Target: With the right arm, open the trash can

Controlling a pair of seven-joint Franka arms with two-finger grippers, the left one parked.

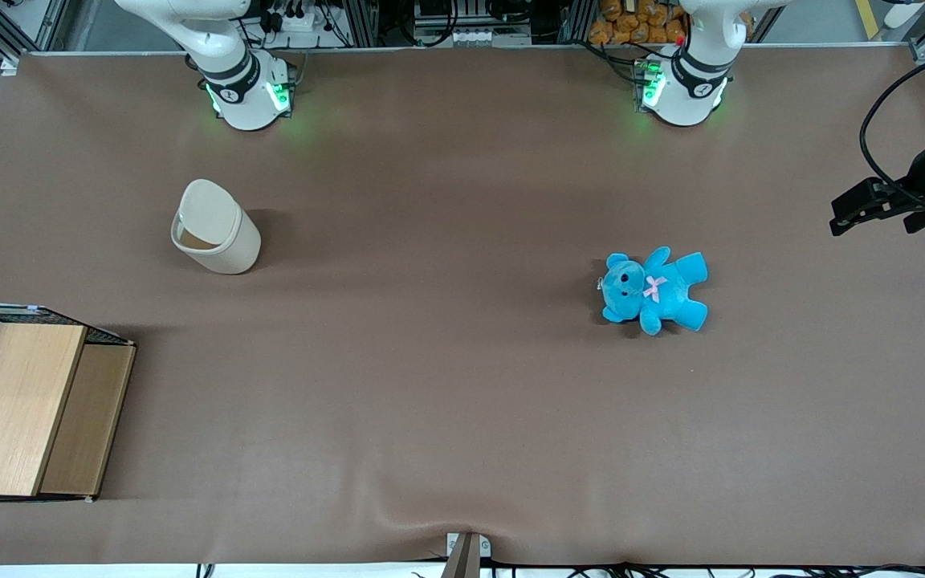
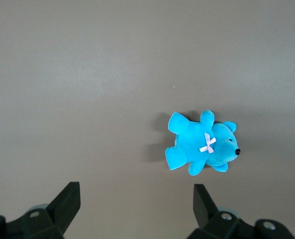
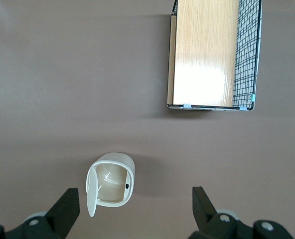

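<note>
wooden box: nearest the front camera, untouched.
trash can: farther back, working arm's end; lid stands up, inside visible.
gripper: high above the can, jaws spread, holding nothing.
progress: looks done.

Bright, even overhead light, all views sharp. Soft short shadows beside trash can, teddy, box. Glare patch on box top in right wrist view. Green LED glow on table near arm bases. Gripper fingers slightly soft, spread wide.
</note>
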